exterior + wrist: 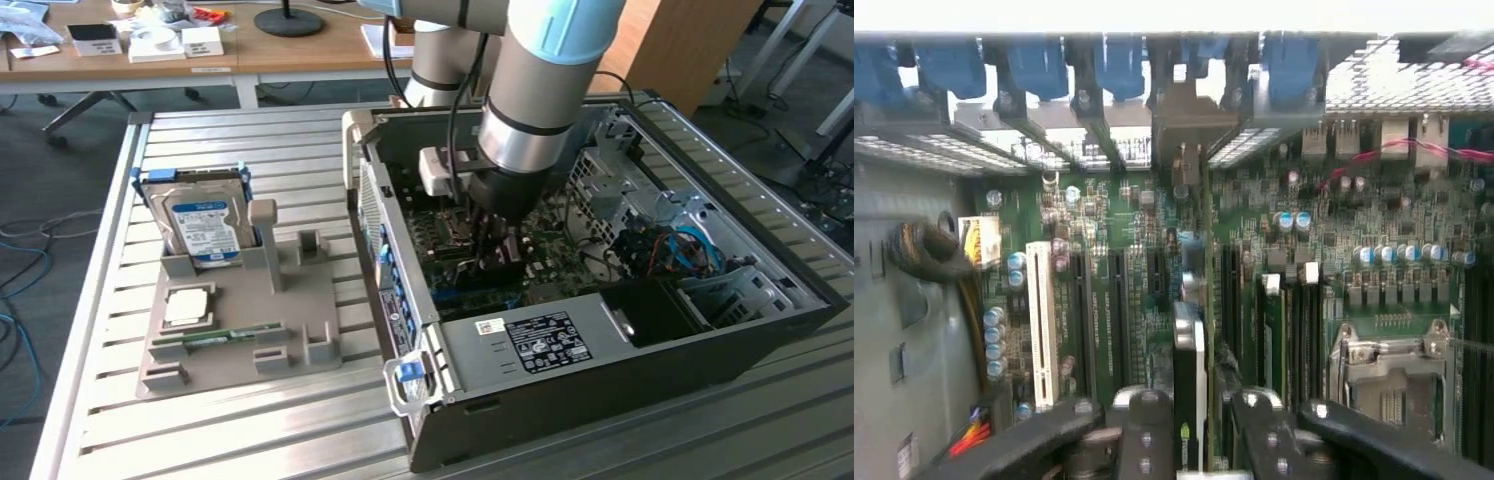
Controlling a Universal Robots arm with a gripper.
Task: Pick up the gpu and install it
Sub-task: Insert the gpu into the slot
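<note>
- Gripper [1189, 440] is seen deep inside the open case [747, 330], down over the motherboard [1104, 270].
- Gpu [1191, 370] is held edge-on between the two fingers [1144, 430]; jaws are part-closed on the card, not wide.
- In the wrist view the card is seen as a thin vertical strip, its long axis running from the gripper toward 12 o'clock, in line with the expansion slots [1116, 300].
- Key relation: the card's lower edge is judged to lie directly over one slot, parallel to it; whether it is already seated cannot be told.
- Bracket end is pointed at the case's rear slot openings [1184, 110], at 12 o'clock from the gripper.
- In the exterior view the fixture tray [240, 330] is placed at 9 o'clock from the case; hard drive [203, 225] and RAM stick [220, 338] are left in it.
- Gpu holder on the tray is judged vacated.
</note>
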